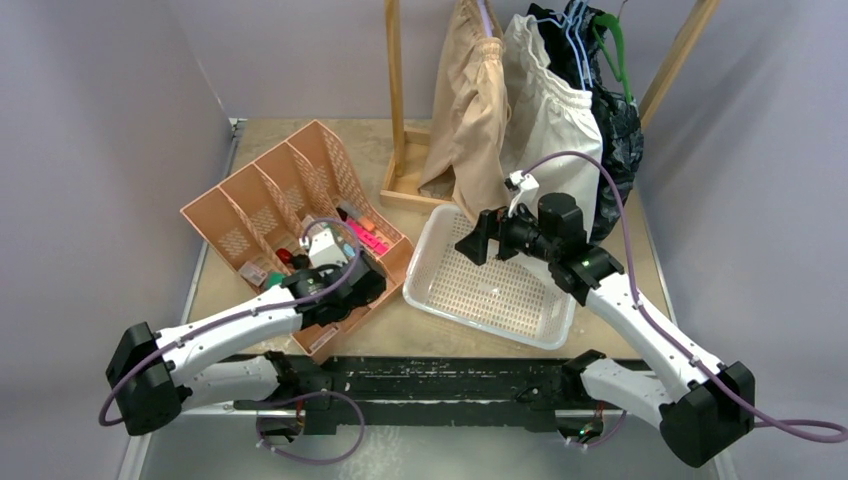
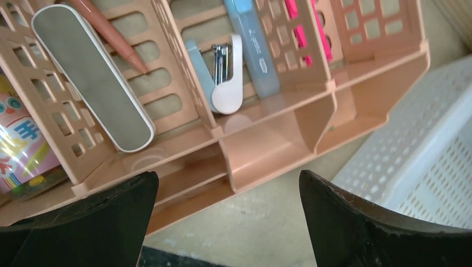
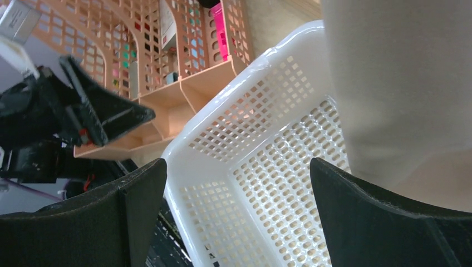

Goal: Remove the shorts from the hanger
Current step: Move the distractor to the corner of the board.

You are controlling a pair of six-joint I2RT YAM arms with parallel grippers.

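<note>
The shorts hang on hangers from a wooden rack [image 1: 396,90] at the back. The tan pair [image 1: 468,110] is on the left, the white pair [image 1: 548,120] is in the middle, and a dark pair [image 1: 615,135] is behind on the right. The hanger hooks [image 1: 583,25] bunch at the top. My right gripper [image 1: 478,240] is open above the white basket, just in front of the white shorts [image 3: 401,83], with nothing between its fingers [image 3: 238,167]. My left gripper [image 1: 362,282] is open and empty [image 2: 228,181] over the near edge of the peach organiser.
A white perforated basket [image 1: 420,262] sits mid-table [image 3: 222,95], its corner also in the left wrist view [image 2: 423,144]. The peach slotted organiser [image 1: 262,195] to its left holds pens, nail clippers [image 2: 225,72] and a case [image 2: 92,75]. Grey walls close in both sides.
</note>
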